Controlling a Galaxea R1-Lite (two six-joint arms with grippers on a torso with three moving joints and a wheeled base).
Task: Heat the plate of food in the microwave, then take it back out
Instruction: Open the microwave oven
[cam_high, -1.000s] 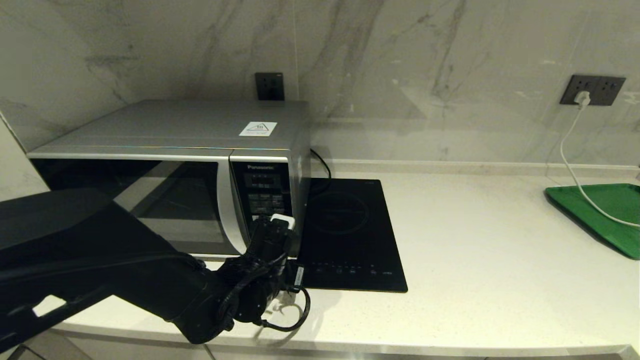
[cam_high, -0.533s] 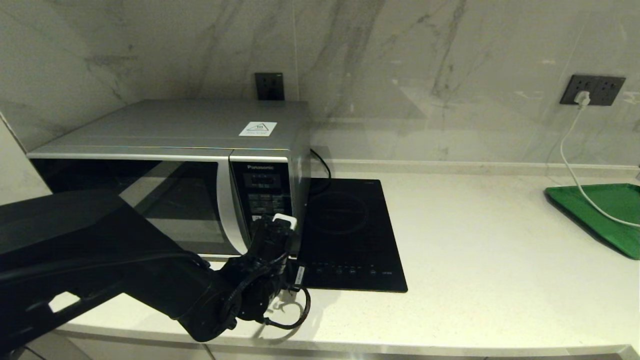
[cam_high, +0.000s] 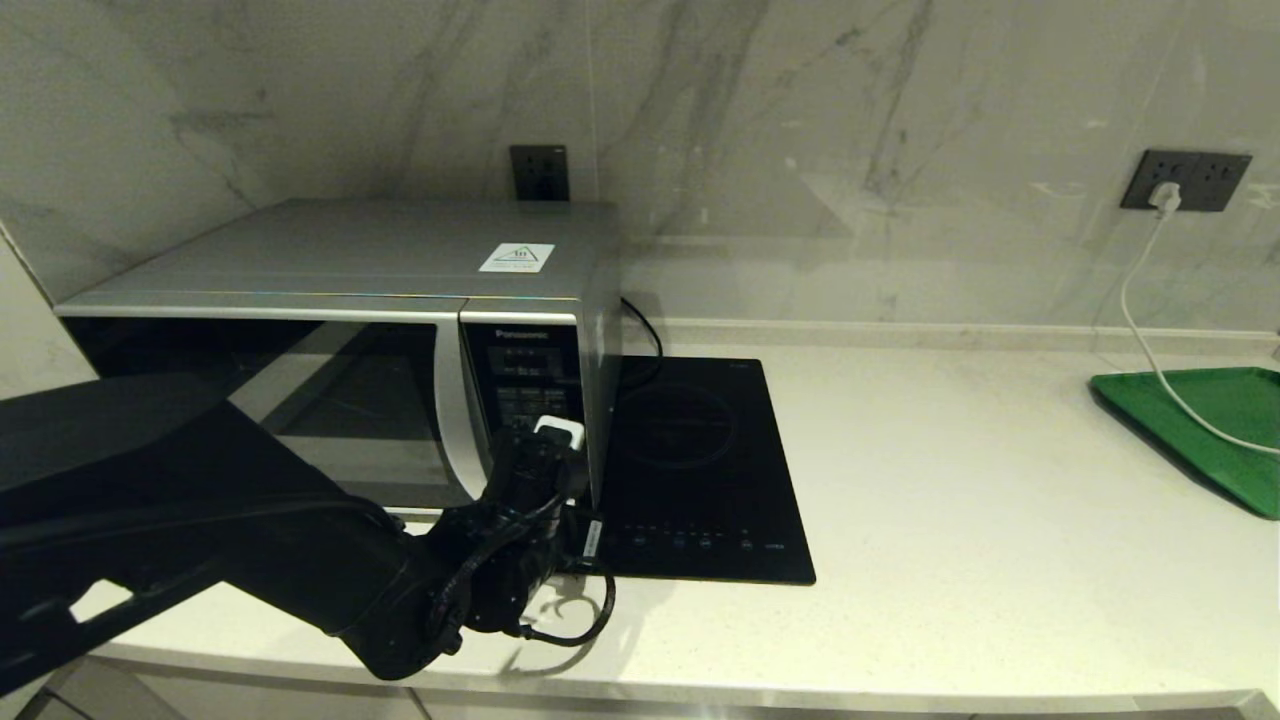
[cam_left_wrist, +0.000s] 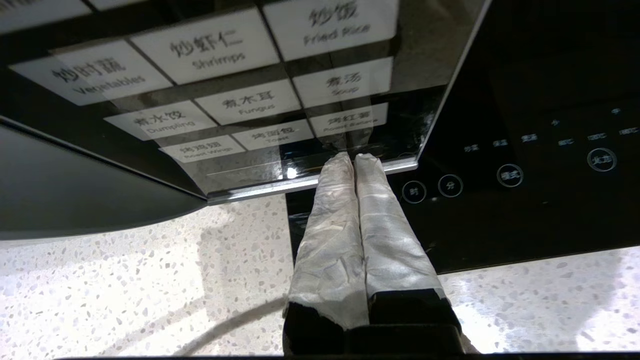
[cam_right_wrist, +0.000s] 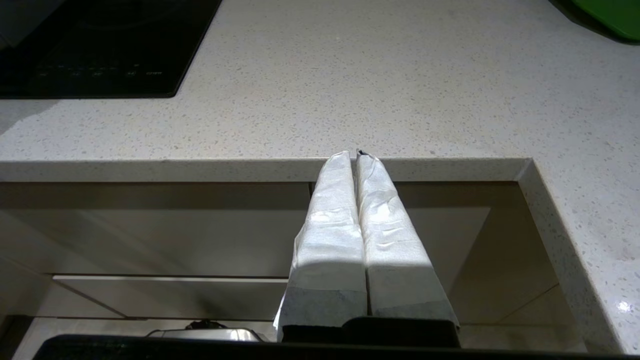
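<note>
The silver-grey Panasonic microwave (cam_high: 360, 260) stands at the left of the counter with its dark glass door closed. My left gripper (cam_high: 555, 440) is shut with nothing in it, and its taped fingertips (cam_left_wrist: 356, 159) press against the bottom edge of the black keypad panel (cam_left_wrist: 260, 100), below the lowest row of buttons. The lilac plate of food is out of view. My right gripper (cam_right_wrist: 354, 155) is shut and empty, parked above the counter's front edge, outside the head view.
A flat black induction hob (cam_high: 695, 465) lies right beside the microwave. A green tray (cam_high: 1215, 425) sits at the far right with a white cable (cam_high: 1150, 340) running across it to a wall socket. The speckled counter (cam_high: 980, 520) lies between them.
My left gripper has shifted slightly up and leftward against the keypad panel's lower edge. The microwave door stays closed.
</note>
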